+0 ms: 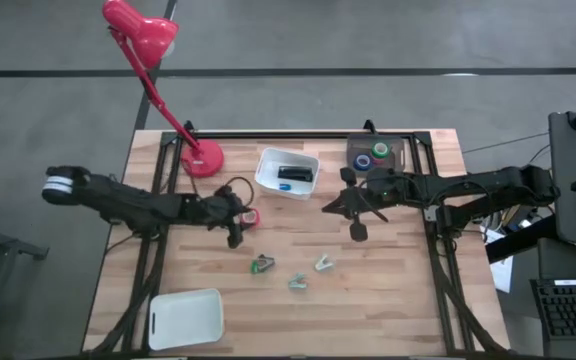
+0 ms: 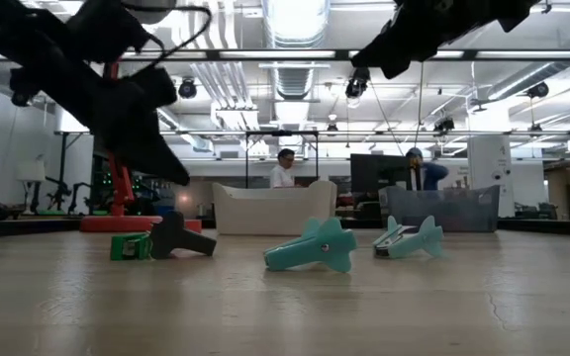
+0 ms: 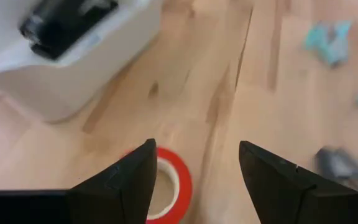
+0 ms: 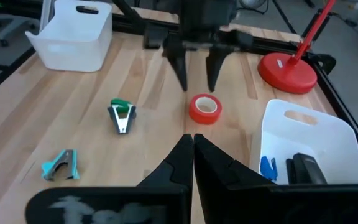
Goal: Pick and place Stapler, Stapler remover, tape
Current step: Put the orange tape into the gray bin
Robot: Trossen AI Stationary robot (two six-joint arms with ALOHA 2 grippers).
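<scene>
Wooden table (image 1: 388,300) boards carry, from left to right, the left gripper (image 4: 197,73) with fingers spread just above the red tape (image 4: 204,108) lying free on the wood, the white bin (image 1: 268,178) holding the stapler (image 1: 294,173), and the raised right gripper (image 1: 358,229), clamped empty.

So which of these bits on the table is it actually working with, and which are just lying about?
Part of the job:
- red ring of tape lying flat, left gripper open above it
- black oblong stapler in the white tub
- green and blue tape rolls in the dark tray
- three claw-shaped staple removers

Lying about:
- red desk lamp
- empty white tray
</scene>
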